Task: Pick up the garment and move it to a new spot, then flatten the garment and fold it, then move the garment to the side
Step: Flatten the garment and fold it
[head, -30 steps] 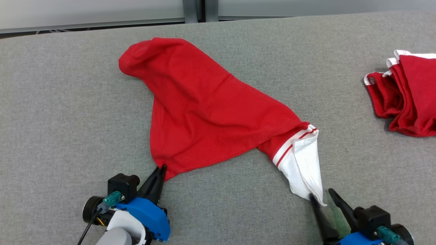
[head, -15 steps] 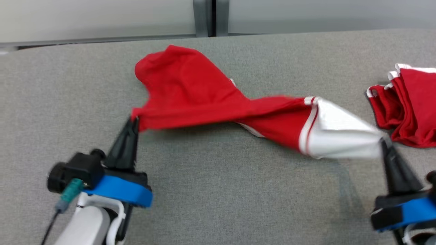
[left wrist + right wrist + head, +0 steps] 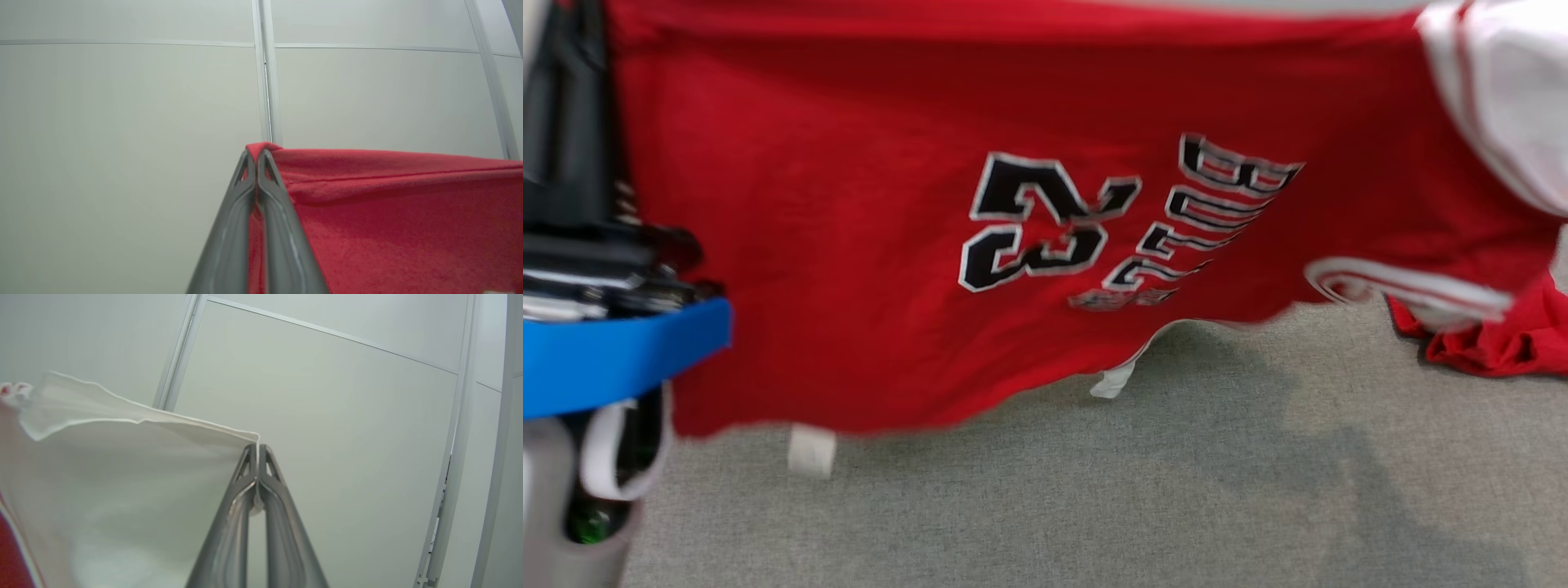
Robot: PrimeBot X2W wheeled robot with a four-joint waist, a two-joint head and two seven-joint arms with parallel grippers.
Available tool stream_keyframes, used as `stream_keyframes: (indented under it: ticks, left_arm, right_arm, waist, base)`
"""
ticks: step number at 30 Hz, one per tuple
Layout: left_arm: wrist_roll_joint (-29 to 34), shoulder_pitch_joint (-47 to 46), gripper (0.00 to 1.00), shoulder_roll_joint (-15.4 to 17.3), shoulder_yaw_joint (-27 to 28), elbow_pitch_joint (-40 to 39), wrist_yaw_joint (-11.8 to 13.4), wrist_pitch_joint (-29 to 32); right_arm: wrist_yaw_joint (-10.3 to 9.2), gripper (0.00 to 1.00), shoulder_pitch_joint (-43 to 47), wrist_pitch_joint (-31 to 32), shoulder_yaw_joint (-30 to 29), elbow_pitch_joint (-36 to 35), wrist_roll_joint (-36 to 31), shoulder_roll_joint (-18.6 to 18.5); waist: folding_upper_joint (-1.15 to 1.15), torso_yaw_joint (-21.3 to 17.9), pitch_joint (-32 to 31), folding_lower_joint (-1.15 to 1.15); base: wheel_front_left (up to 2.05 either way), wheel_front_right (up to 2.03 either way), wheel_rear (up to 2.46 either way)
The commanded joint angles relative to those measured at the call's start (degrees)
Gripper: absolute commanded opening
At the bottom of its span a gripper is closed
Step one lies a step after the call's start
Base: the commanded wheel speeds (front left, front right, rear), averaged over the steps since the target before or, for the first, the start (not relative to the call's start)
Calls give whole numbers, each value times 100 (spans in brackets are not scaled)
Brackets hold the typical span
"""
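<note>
My left claw (image 3: 256,154) is clamped on a red corner of the garment (image 3: 849,245). My right claw (image 3: 258,448) is clamped on the tip of its white panel (image 3: 122,477). Between the two, the garment hangs spread in the air over the grey surface (image 3: 1094,506), upper edge taut, shadow cast below. The printed face is towards my head: black figures 23 (image 3: 1037,224) edged in white, with lettering beside them, turned out of upright and blurred. A white tag (image 3: 810,451) hangs beneath the lower hem. At far right a second red heap (image 3: 1503,347) lies on the surface, partly behind the hanging cloth. Pale wall panels (image 3: 122,122) stand beyond both claws.
</note>
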Motion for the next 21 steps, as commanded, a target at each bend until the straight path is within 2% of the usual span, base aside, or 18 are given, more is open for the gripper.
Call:
stream_keyframes:
  ticks: [1, 5, 10, 13, 21]
  left_arm:
    - [3, -153, 0, 74, 110, -117, 53, 95]
    - [-72, -468, 0, 184, 230, -342, 81, 352]
    - [-314, -837, 0, 120, 168, 38, -99, 467]
    - [-486, -1184, 0, -33, 128, 604, -188, 445]
    - [-656, -3061, 0, -568, -72, 3013, -760, -126]
  right_arm:
    - [-3, 0, -167, 37, -65, -49, 70, -58]
    - [-3, 0, -559, 199, -126, -65, 216, -237]
    - [-4, 0, -1086, 330, 37, 191, 435, -403]
    - [-4, 0, -1568, 355, 250, 587, 541, -453]
    - [-4, 0, -3722, 37, 989, 2462, 575, -449]
  waist:
    - [-1, 11, -4, 0]
    - [-1, 35, 54, 0]
    - [-1, 55, 316, 0]
    - [-1, 51, 564, 0]
    - [-1, 96, 1032, 0]
  base:
    - [0, 0, 0]
    - [0, 0, 0]
    - [0, 0, 0]
    - [0, 0, 0]
    - [0, 0, 0]
